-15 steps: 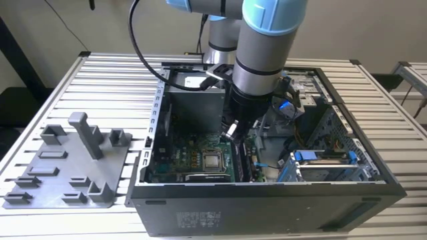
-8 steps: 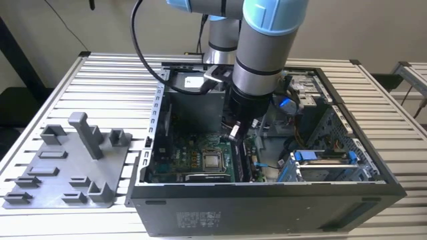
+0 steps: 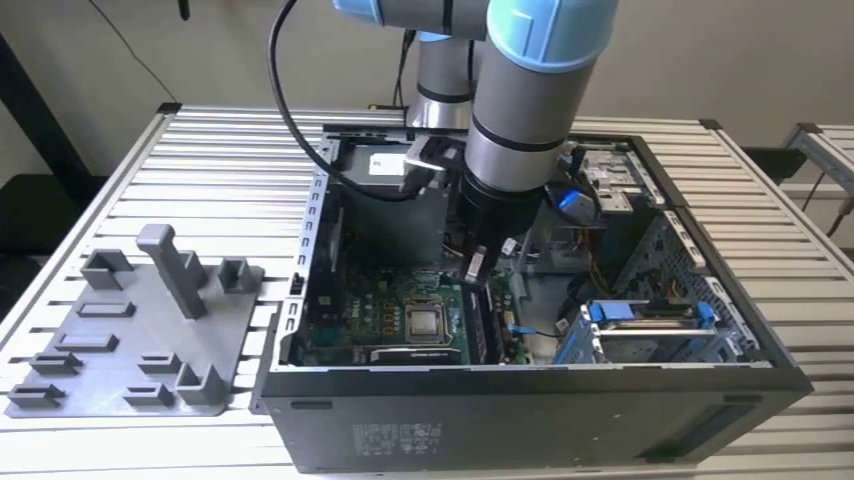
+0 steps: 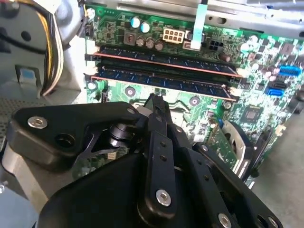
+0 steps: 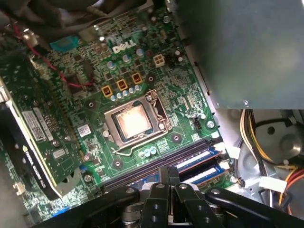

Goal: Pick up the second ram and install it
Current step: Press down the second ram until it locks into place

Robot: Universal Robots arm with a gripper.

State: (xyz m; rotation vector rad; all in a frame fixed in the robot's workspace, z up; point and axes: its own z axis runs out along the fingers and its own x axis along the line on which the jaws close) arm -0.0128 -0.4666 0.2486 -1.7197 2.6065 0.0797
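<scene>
gripper: matt black metal links, shiny screw heads
circuit board: green, glossy – bright metal socket plate
holder tray: grey plastic, matt
table: ribbed pale metal – satin finish

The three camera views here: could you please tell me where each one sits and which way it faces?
Exterior view: off the arm, looking down at the open computer case on the slatted table; the arm reaches inside.
Second wrist view: on the arm, looking past the gripper at two memory sticks.
First wrist view: on the arm, facing the processor socket; gripper.
Shared: both wrist views show the motherboard.
</scene>
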